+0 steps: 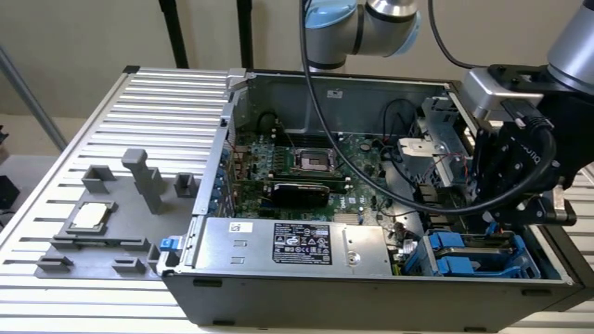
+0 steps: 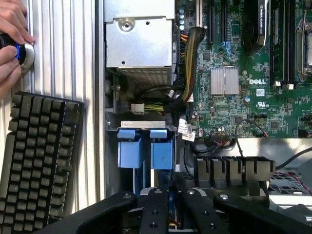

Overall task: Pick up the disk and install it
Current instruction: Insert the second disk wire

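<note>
Hanging over the open computer case (image 1: 371, 292) in the exterior view, the arm (image 1: 362, 28) reaches down at the exterior view's right, its black wrist block low over the corner bay where two blue drive carriers (image 1: 460, 254) sit side by side. The case lies on its side on a ribbed metal worktop (image 1: 158, 104). Inside it, a green circuit board (image 1: 307, 167) covers the floor, and a grey power box with a black label (image 1: 288, 243) lies along the near wall. Outside the case, at the exterior view's left, a grey fixture (image 1: 102, 236) holds a small square silver chip (image 1: 90, 216). From here I cannot tell how the jaws stand, as the wrist block hides them

Looking down from the wrist, the two black fingers (image 2: 155, 209) are drawn close together, clamped on a thin blue strip that appears to be the edge of the disk (image 2: 170, 197) in its carrier. The disk's flat face is hidden. It is held on edge just beside the two blue carriers (image 2: 129, 148) already in the bay, next to a row of black connectors (image 2: 234, 170). Beyond them lie the power box (image 2: 139, 39) and the circuit board (image 2: 243, 83). Outside the case wall, a black keyboard (image 2: 39, 156) rests on the worktop (image 2: 63, 48), and a person's hand (image 2: 12, 39) touches a round knob with a blue light (image 2: 23, 53)
</note>
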Controlling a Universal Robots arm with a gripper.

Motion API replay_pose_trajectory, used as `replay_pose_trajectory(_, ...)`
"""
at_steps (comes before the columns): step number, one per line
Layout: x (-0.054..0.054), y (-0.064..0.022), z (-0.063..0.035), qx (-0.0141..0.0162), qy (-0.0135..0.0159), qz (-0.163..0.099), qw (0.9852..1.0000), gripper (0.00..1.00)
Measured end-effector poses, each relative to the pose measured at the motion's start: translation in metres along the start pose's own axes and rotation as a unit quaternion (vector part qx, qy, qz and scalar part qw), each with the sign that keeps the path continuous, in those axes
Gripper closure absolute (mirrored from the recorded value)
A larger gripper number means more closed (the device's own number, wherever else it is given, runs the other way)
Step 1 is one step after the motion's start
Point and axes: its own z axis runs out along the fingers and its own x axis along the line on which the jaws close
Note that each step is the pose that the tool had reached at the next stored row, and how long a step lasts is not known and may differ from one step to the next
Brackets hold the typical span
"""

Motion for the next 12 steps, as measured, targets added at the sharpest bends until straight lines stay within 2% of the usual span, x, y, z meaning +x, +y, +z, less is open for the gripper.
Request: replay_pose_trajectory(12,0.0012,-0.0071,0.0073,0.0103,0.0003,-0.014,0.9999,0.84)
